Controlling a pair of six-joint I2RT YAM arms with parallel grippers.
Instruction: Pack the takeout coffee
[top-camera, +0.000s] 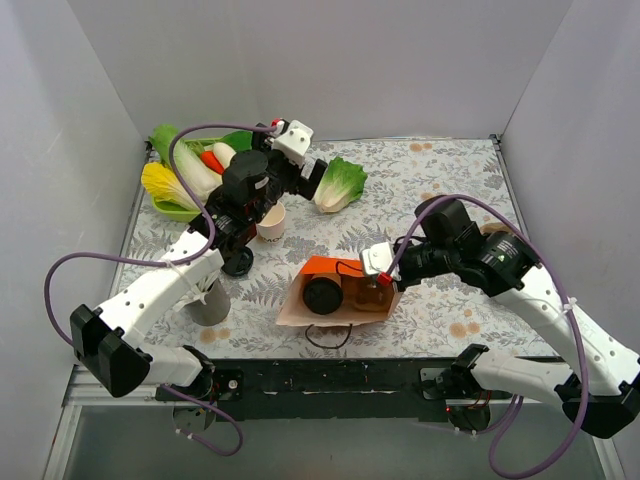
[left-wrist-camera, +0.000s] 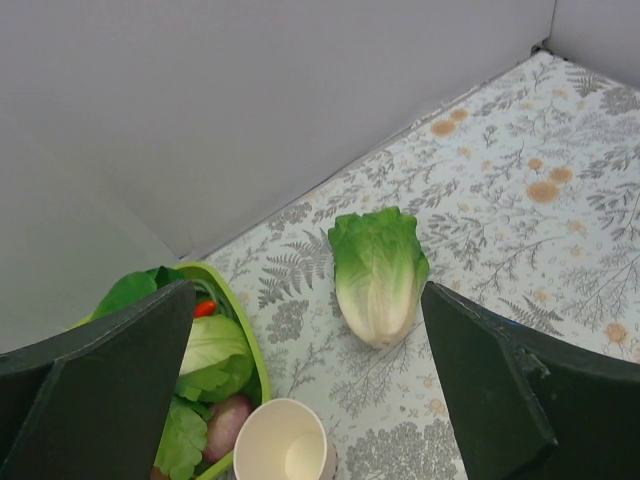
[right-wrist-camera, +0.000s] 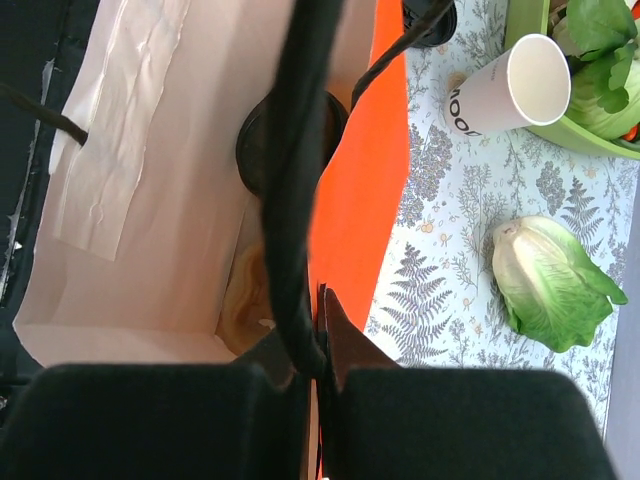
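The only legible writing is on a lidless white paper cup at the upper right of the right wrist view: dark letters on its side read roughly "OOD", and the rest is turned away. The right gripper is clenched on the black cord handle at the rim of the orange paper bag. The bag is held up by its handle at the lower centre of the top view with its pale inside showing. The takeout coffee lies inside the bag, its black round lid facing up at the overhead camera; in the right wrist view the cord partly hides it. A brownish item lies beside it in the bag, and I cannot tell what it is. The left gripper hangs at the upper left centre of the top view with its jaws spread wide and nothing between them, above the lidless cup. A head of lettuce lies on the cloth past its fingers. A green bowl of vegetables sits against the left wall, and a loose black disc lies near the left arm. White walls close three sides. The floral table shows bare cloth across the upper right, while the bag is near the black front rail.
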